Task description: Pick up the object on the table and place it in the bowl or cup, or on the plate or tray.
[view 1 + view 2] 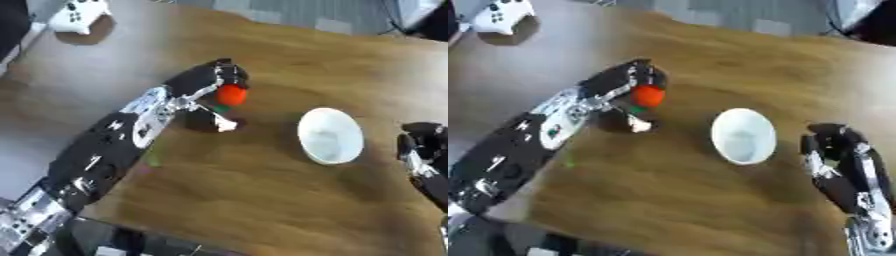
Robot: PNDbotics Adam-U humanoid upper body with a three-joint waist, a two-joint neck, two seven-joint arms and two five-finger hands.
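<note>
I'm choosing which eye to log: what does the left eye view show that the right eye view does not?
Only the left eye view: nothing of its own, and the right hand is cut at the edge. Only the right eye view: the right hand in full, idle beside the white bowl. Both: the left hand open at the red-orange object, a white controller at the far corner.

A wooden table (262,200) with a brown grain ran askew across the view. On it sat a white bowl (331,136), right of the middle, and a white game controller (79,16) lay on the surface near the far left corner.
</note>
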